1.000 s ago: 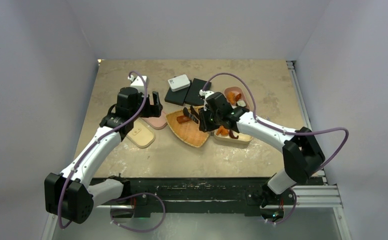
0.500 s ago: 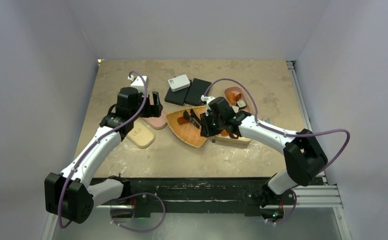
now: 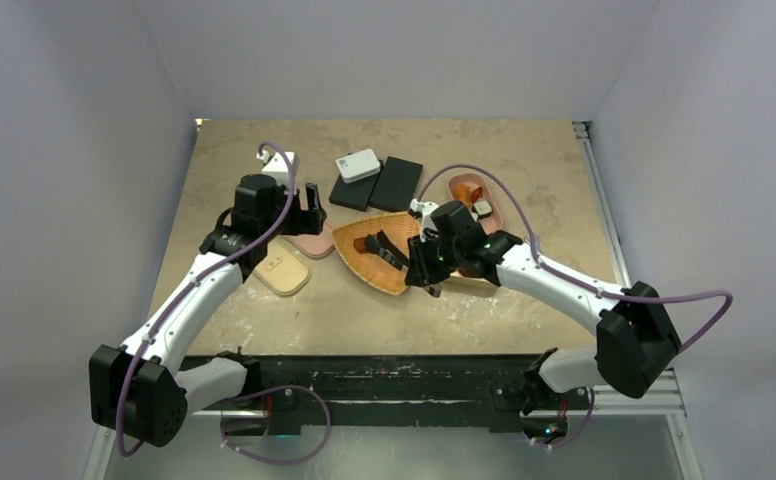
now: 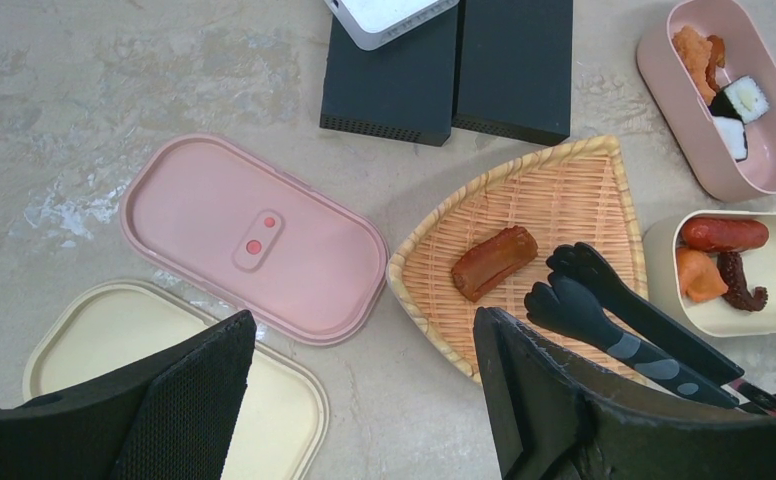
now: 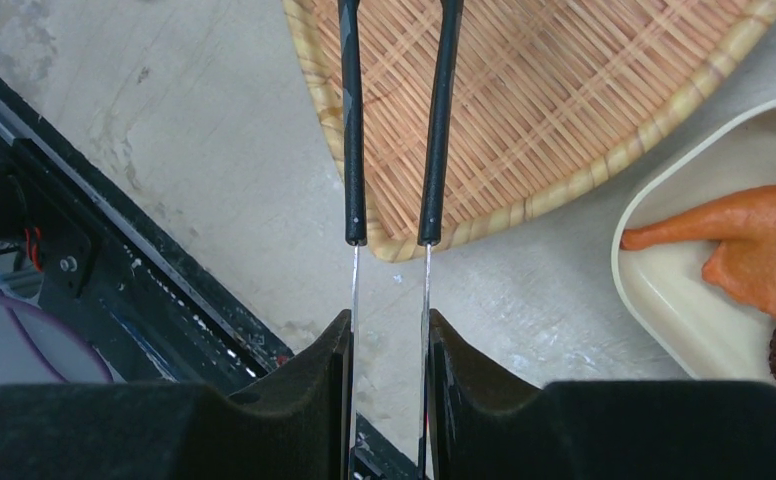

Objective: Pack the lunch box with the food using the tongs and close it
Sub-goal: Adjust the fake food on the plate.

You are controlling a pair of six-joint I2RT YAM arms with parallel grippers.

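While most of the food (image 4: 724, 235) already sits in the cream box (image 4: 724, 325) just right of the wicker tray (image 4: 564, 200) and in the pink box (image 4: 774, 160) beyond it, one brown sausage piece (image 4: 494, 262) lies on the tray, with the tips of the tongs (image 4: 604, 310) beside it. The right gripper (image 5: 386, 335) is clamped on the tongs. The left gripper (image 4: 359, 330) hangs spread and empty over the pink lid (image 4: 254, 235) and cream lid (image 4: 114, 340) left of the tray. Neither box is closed yet.
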